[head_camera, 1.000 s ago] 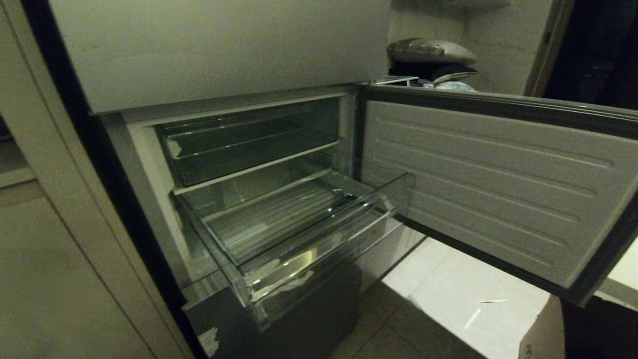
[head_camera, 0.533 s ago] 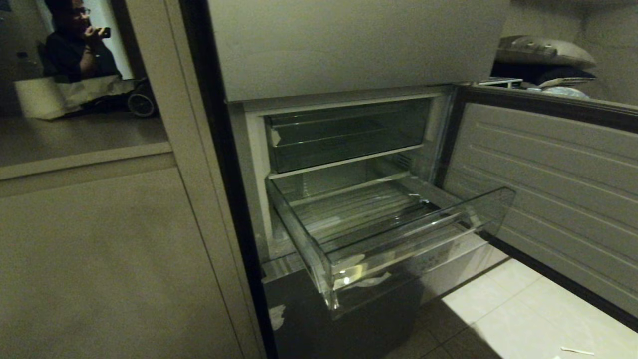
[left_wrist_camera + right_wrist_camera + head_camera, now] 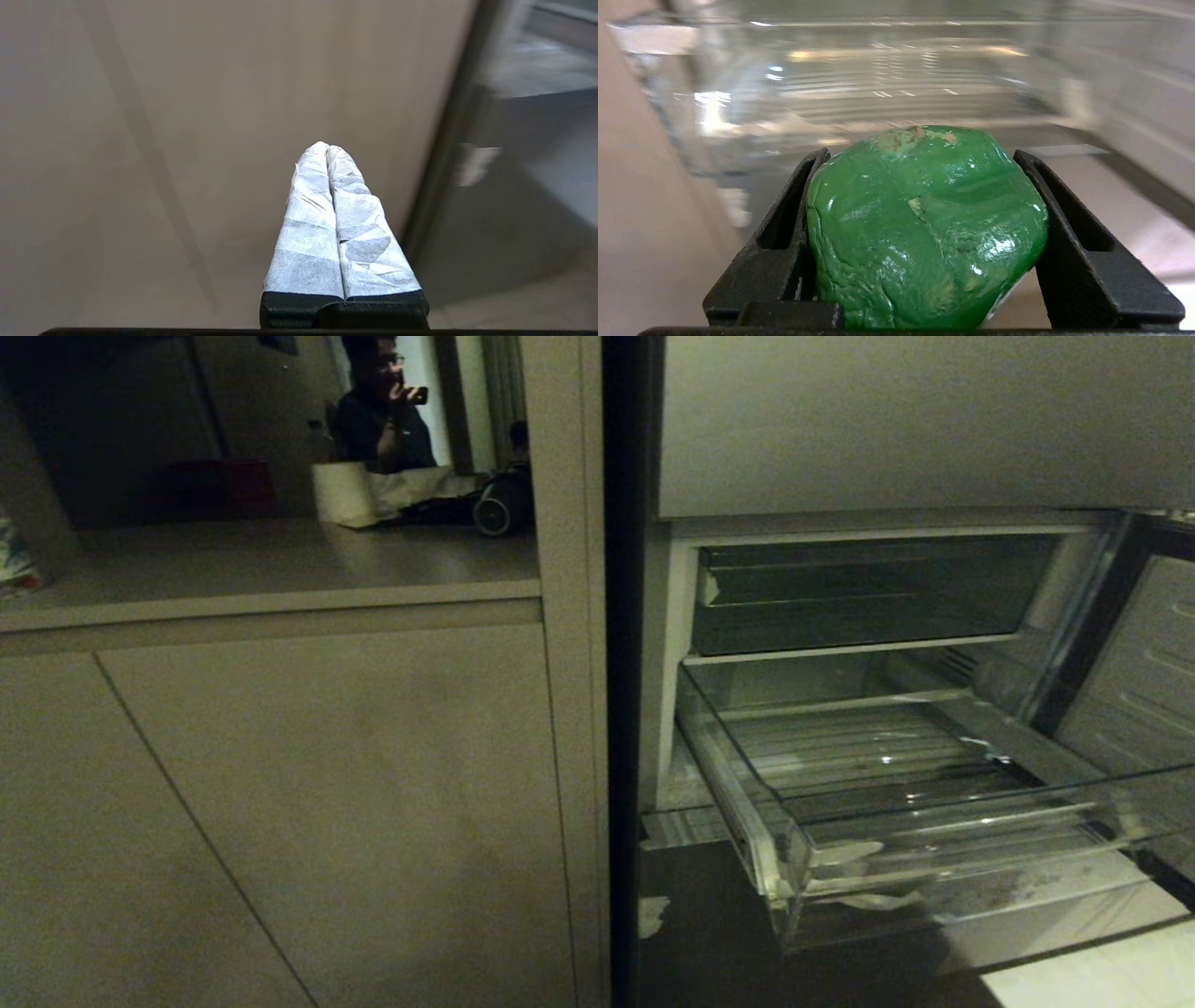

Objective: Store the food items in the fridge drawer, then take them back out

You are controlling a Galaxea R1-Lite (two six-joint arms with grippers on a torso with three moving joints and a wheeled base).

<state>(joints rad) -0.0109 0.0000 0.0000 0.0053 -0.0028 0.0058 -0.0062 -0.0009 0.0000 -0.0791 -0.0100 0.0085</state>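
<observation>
Swung leftward since a second ago, the head camera now takes in beige cabinet fronts (image 3: 308, 803), pushing the fridge right of frame; nothing in the scene itself has shifted. Nearest, the right end effector (image 3: 924, 233) pinches a glossy green, lumpy food item (image 3: 924, 224), apparently carried toward storage, while the left end effector (image 3: 329, 154) sits pressed together, empty. Beyond, the wide clear plastic fridge drawer (image 3: 934, 859) with ribbed floor stands pulled out, empty, ready to receive it. Far off, a person (image 3: 383, 415) sits past the desk (image 3: 271, 555)
</observation>
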